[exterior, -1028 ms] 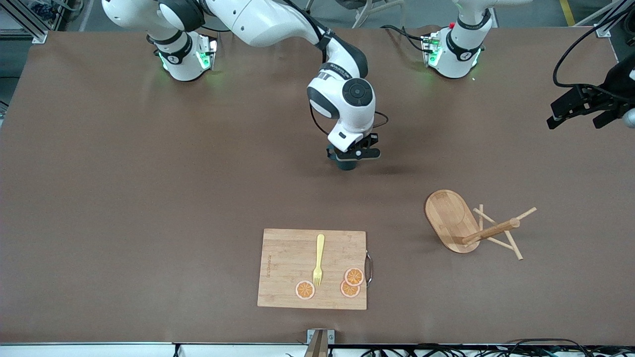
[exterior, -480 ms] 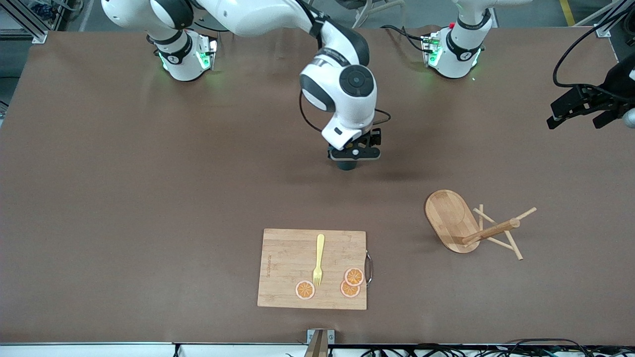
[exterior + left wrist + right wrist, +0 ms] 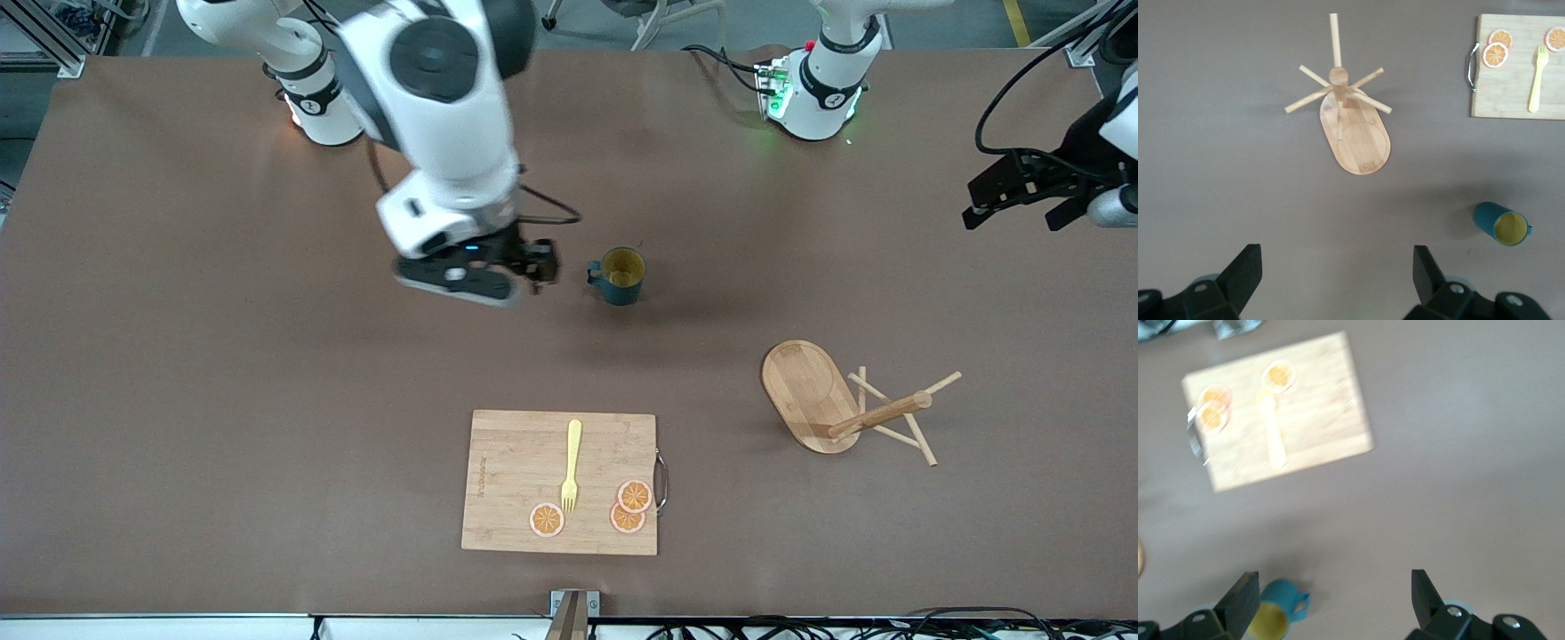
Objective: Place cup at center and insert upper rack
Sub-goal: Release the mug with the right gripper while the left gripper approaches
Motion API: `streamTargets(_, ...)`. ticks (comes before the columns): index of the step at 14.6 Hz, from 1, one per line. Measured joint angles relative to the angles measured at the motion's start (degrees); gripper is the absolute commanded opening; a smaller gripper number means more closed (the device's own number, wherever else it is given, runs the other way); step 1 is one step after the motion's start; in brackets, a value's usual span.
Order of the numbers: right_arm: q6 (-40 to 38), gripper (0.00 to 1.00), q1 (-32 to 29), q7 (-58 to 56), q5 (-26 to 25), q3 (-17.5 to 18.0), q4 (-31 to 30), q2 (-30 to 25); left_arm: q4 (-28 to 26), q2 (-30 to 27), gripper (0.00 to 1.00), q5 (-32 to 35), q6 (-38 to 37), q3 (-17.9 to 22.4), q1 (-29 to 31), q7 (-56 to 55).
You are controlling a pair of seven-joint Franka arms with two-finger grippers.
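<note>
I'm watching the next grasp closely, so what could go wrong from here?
The upper rack stands upright on its base, its thin pegs splayed above the table; the open left pincer, high up and well off to one side of it, could slip on a peg or catch one.
The cup stands free nearby, so a swung rack might knock it.
The right pincer, open, hangs beside the cup and could clip its handle.

Nothing I can read out here. The cup point(image 3: 620, 276), standing just beside my right pincer point(image 3: 480, 277), shows no lettering I can make out on its wall. There's a faint dark mark along one edge of the cutting board point(image 3: 559, 482), well apart from both my pincers, too small to read. No legible numbers, labels or signs anywhere.
</note>
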Motion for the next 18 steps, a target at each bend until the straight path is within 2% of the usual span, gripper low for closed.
streamTargets(5, -4.0, 1.00, -15.4, -21.9, -0.2, -1.4, -0.2, -1.4, 0.0, 0.0, 1.00, -0.1, 0.3, -3.8, -0.1, -3.8)
streamTargets(9, -6.6, 1.00, -29.0, -42.5, 0.0, -1.6, -0.2, -2.8, -0.7, 0.3, 1.00, -0.1, 1.9, -11.7, -0.3, -16.5)
streamTargets(12, -7.8, 1.00, -35.9, -48.1, 0.5, -1.1, -2.0, -5.6, -3.3, 0.7, 1.00, 0.0, 4.2, -16.8, -0.5, -23.1)
streamTargets(15, -6.1, 1.00, -41.5, -50.1, 1.2, 2.6, -7.9, -11.6, -6.2, 0.9, 1.00, 1.6, 6.6, -20.8, -0.5, -27.9)
streamTargets(18, 0.3, 1.00, -44.7, -50.1, 1.1, 7.2, -17.6, -19.1, -9.8, 1.0, 1.00, 3.9, 10.6, -26.1, -0.5, -36.1)
